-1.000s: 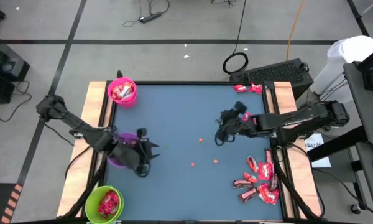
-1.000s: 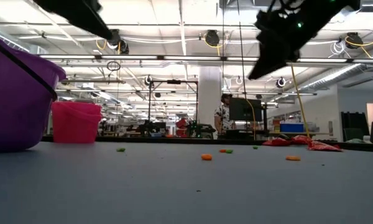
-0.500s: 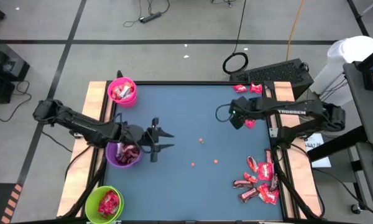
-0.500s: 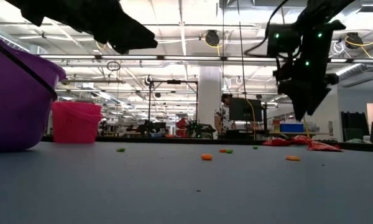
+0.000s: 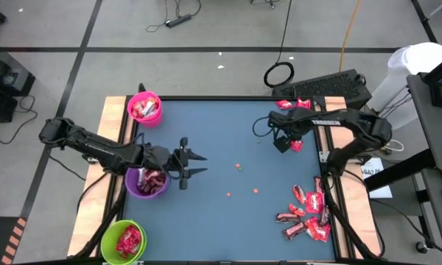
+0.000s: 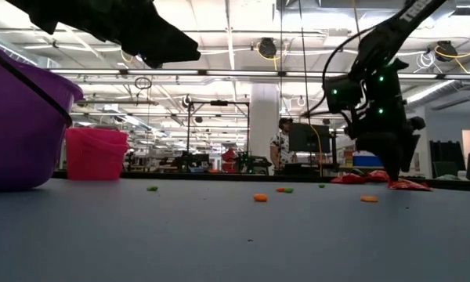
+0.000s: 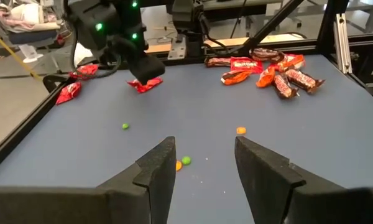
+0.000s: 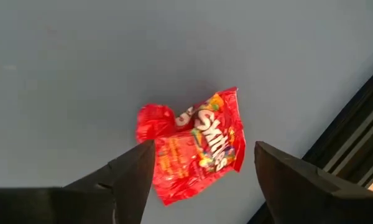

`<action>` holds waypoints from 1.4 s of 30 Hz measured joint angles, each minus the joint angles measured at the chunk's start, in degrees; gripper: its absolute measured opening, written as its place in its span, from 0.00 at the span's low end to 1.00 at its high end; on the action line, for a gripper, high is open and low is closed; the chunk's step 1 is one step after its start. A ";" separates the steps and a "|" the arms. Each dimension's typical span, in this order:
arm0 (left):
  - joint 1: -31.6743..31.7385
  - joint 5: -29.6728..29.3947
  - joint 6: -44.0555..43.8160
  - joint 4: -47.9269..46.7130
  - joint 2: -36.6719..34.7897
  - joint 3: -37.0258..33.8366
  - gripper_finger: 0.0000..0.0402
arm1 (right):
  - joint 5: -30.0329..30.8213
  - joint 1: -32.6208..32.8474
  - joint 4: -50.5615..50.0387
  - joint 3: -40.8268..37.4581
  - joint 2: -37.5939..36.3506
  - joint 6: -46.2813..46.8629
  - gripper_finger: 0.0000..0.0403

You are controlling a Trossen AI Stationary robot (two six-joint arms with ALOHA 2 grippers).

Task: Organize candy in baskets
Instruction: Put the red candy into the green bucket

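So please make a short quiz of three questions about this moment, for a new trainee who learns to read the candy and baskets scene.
1. True or false: the right gripper is open above a red candy packet.
2. Which basket is nearest the left gripper?
A. pink basket
B. purple basket
C. green basket
3. Fill in: the largest candy pile lies near the table's ____ edge in the high view, left or right.

Key:
1. True; the packet lies on the table between its fingers.
2. B.
3. Right.
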 joint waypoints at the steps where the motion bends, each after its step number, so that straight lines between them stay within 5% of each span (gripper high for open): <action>1: 0.00 0.00 0.00 -0.06 0.00 0.00 0.43 | 0.02 -0.30 0.01 0.00 0.75 -0.37 0.64; 8: 0.00 -0.22 -0.07 -0.04 0.00 0.00 0.43 | -1.52 -1.96 1.05 0.00 4.22 -4.94 0.54; 22: 0.00 -0.49 -0.39 0.12 0.00 0.00 0.43 | -0.17 -2.23 3.03 -0.07 6.26 -9.55 0.04; 32: 0.02 -0.78 -0.38 4.18 0.00 0.00 0.43 | -0.04 8.31 8.43 -0.11 -7.32 -7.30 0.05; 42: 1.91 -0.73 -2.39 6.43 -0.02 0.00 0.43 | -0.02 21.51 40.82 -0.07 -13.96 -16.82 0.04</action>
